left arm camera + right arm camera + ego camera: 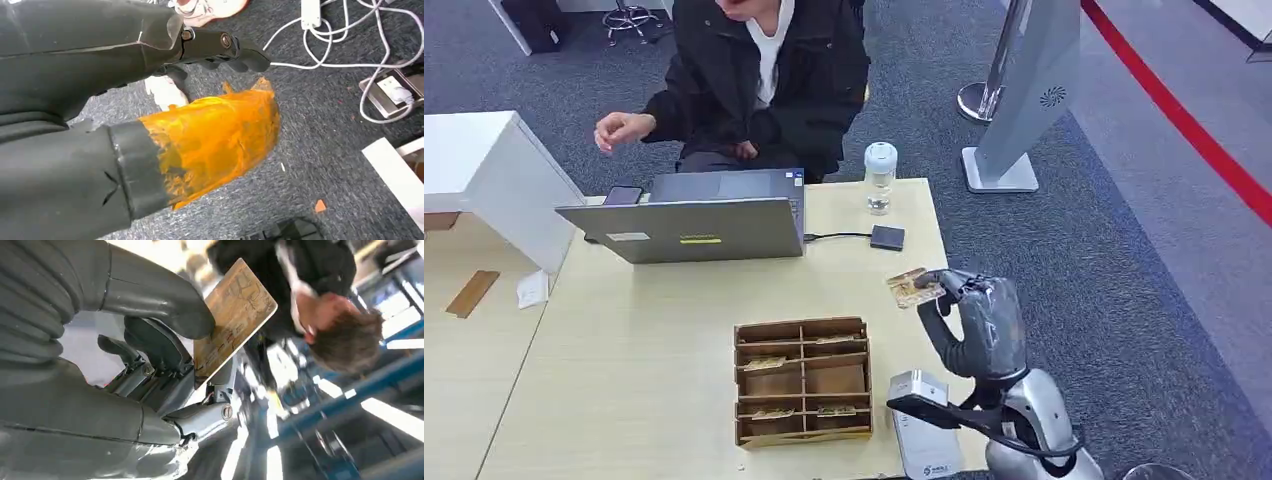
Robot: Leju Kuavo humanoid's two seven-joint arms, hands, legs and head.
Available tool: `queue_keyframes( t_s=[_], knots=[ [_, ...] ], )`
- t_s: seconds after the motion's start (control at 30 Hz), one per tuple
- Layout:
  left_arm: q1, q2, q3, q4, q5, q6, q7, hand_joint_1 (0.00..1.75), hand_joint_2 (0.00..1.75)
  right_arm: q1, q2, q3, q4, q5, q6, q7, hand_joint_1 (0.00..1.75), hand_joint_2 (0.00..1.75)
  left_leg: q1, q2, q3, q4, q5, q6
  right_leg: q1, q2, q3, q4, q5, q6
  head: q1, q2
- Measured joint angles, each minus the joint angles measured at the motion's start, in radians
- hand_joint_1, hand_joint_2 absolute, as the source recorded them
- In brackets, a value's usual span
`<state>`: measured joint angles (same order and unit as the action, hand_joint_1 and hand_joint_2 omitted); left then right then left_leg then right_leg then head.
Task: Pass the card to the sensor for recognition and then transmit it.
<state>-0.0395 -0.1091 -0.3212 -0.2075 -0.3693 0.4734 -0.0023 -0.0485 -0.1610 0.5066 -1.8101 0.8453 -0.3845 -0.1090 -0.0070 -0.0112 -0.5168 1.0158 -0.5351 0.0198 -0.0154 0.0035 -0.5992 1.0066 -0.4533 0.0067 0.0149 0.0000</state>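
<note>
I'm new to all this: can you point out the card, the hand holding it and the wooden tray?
card (910,288): head view, its printed face.
right hand (984,315): head view, back of the hand.
wooden tray (802,437): head view, front wall.

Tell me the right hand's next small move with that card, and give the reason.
Probably carry the card toward the small dark sensor pad on the table and lower it there. The right hand already holds the card raised, short of the pad, so recognition seems not yet done.
</note>
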Motion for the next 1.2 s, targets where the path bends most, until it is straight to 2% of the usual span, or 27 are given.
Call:
queue_keyframes(
  t_s=[0.2,0.6,1.03,1.2],
  knots=[
    [0.003,-0.001,0.021,0.0,-0.005,0.005,-0.016,0.0,0.0,0.088,0.008,-0.032,-0.017,-0.102,0.029,-0.039,1.75,1.75,0.0,0.0,0.0,0.0,0.0,0.0,0.0,0.0,0.0,0.0,0.0,0.0,0.0,0.0],
    [0.007,-0.007,0.051,0.0,-0.004,0.011,-0.03,0.0,0.0,0.184,0.016,-0.086,-0.045,-0.156,0.039,-0.047,1.75,1.75,0.0,0.0,0.0,0.0,0.0,0.0,0.0,0.0,0.0,0.0,0.0,0.0,0.0,0.0],
    [0.019,-0.01,0.075,0.0,0.002,0.021,-0.056,0.0,0.0,0.265,0.014,-0.113,-0.045,-0.185,0.043,-0.017,1.75,1.75,0.0,0.0,0.0,0.0,-0.001,0.0,0.0,0.0,0.0,0.0,0.0,0.0,0.0,0.0],
    [0.019,-0.01,0.085,0.0,0.002,0.023,-0.067,0.0,0.0,0.282,0.002,-0.111,-0.043,-0.215,0.061,0.016,1.75,1.75,0.0,0.0,0.0,0.0,-0.001,0.0,0.0,0.0,0.0,0.0,0.0,0.0,0.0,0.0]
  ],
)
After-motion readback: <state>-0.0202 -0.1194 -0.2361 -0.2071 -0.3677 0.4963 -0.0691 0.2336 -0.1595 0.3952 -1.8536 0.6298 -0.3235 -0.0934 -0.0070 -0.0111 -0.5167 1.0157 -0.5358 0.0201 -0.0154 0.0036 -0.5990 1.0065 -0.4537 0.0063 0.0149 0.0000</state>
